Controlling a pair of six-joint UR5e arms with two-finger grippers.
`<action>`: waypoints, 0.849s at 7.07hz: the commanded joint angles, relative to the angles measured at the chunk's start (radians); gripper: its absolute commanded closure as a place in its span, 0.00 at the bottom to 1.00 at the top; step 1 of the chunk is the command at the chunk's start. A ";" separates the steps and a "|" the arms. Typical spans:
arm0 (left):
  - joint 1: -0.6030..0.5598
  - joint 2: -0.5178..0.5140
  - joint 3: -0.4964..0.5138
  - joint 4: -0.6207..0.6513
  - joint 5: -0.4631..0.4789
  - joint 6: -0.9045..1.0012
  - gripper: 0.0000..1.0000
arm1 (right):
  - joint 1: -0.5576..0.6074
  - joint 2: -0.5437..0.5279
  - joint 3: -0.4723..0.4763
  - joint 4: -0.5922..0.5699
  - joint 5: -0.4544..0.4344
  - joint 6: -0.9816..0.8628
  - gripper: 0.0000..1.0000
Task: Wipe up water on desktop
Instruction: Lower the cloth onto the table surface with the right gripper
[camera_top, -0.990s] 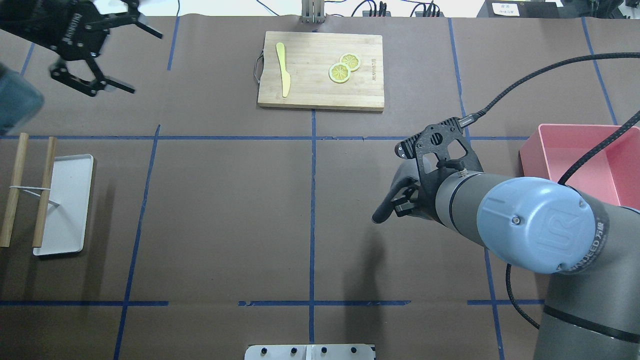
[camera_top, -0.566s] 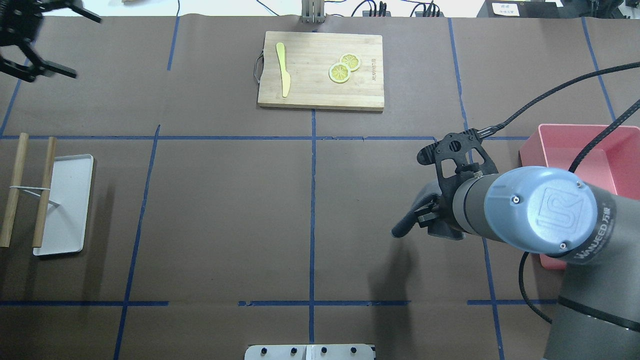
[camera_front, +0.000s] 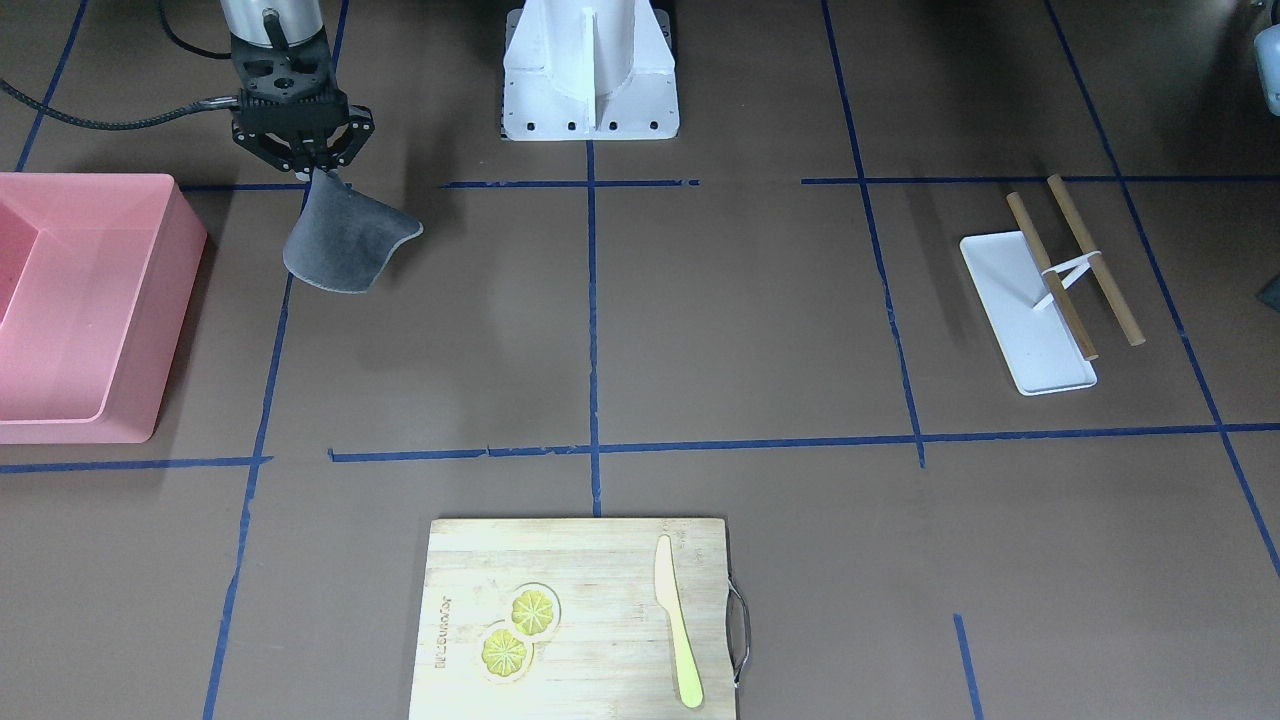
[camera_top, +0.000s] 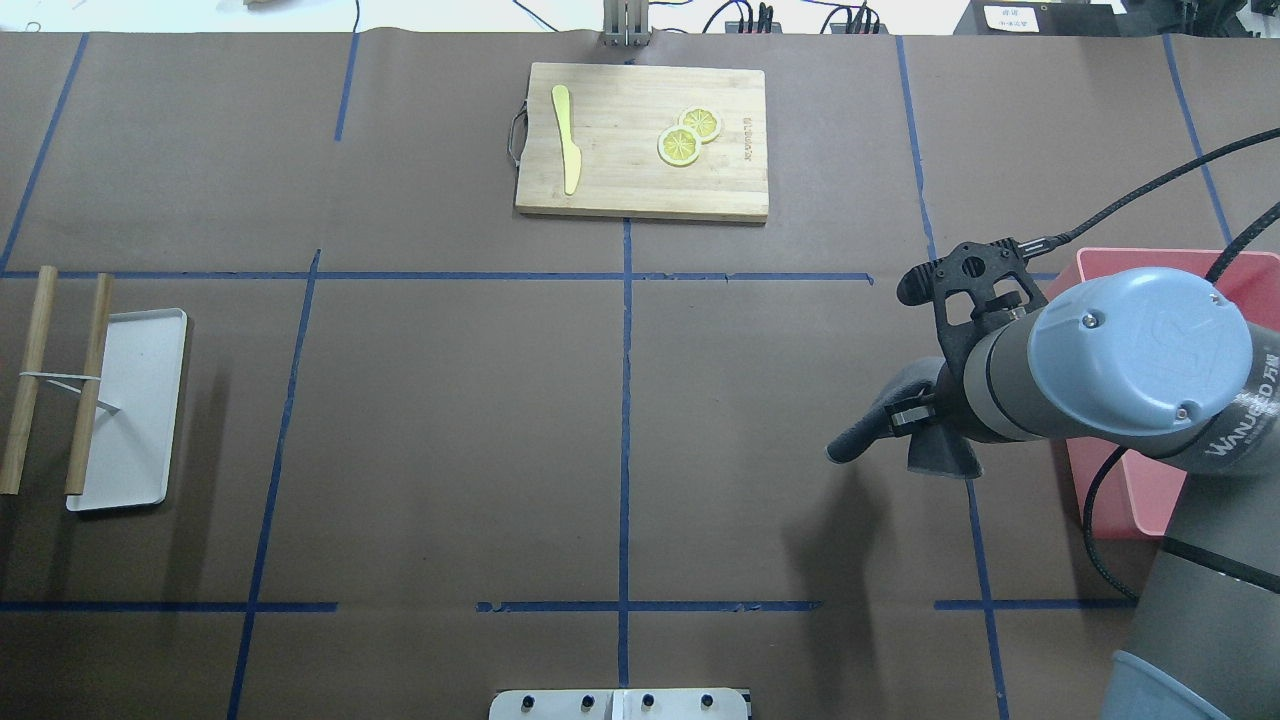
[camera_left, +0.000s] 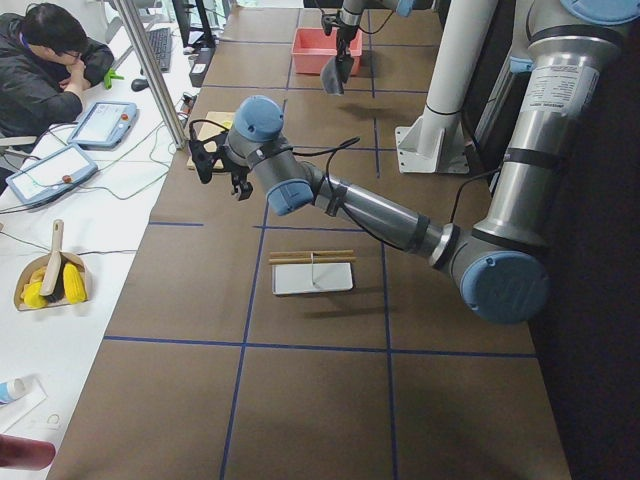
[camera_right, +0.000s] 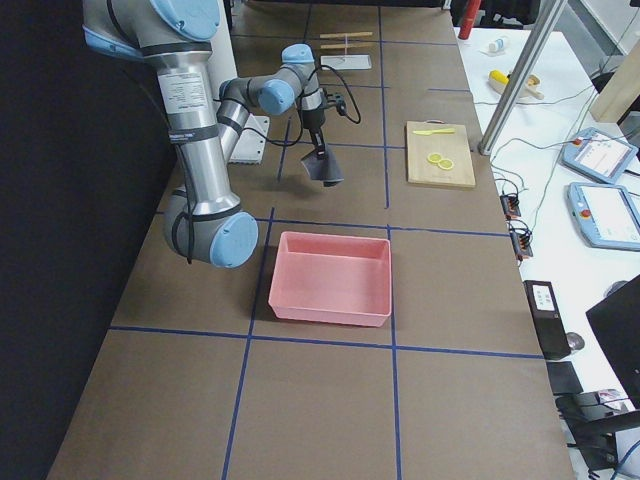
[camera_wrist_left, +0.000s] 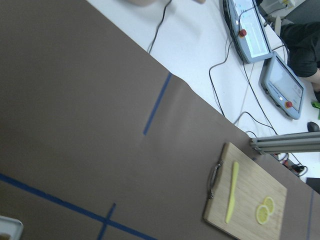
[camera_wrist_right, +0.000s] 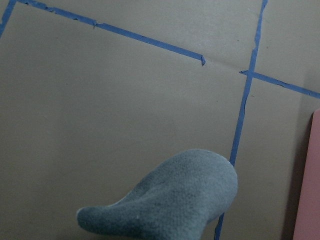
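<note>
The desktop (camera_top: 450, 420) is dark brown with blue tape lines; I see no water on it. My right gripper (camera_front: 308, 168) is shut on a grey cloth (camera_front: 345, 245), which hangs from it above the desktop beside the pink bin. The cloth also shows in the overhead view (camera_top: 858, 438) and in the right wrist view (camera_wrist_right: 170, 200). My left gripper (camera_left: 215, 168) shows only in the exterior left view, raised over the far left of the table; it is open.
A pink bin (camera_top: 1120, 290) stands at the right edge. A bamboo cutting board (camera_top: 640, 190) with a yellow knife (camera_top: 568, 140) and lemon slices (camera_top: 685, 140) lies at the far middle. A white tray (camera_top: 135, 410) with two wooden sticks (camera_top: 30, 380) lies at the left.
My right arm has moved right, toward the pink bin, carrying the cloth. My left arm has moved up and left, out of the overhead view.
</note>
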 joint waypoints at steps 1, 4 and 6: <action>-0.008 0.034 -0.003 0.187 0.065 0.321 0.00 | 0.007 -0.034 -0.007 -0.002 0.027 0.000 1.00; -0.012 0.126 -0.003 0.217 0.073 0.430 0.00 | 0.013 -0.035 -0.005 -0.173 0.211 0.003 1.00; -0.007 0.173 -0.003 0.217 0.070 0.438 0.00 | -0.002 0.063 -0.168 -0.177 0.225 -0.005 1.00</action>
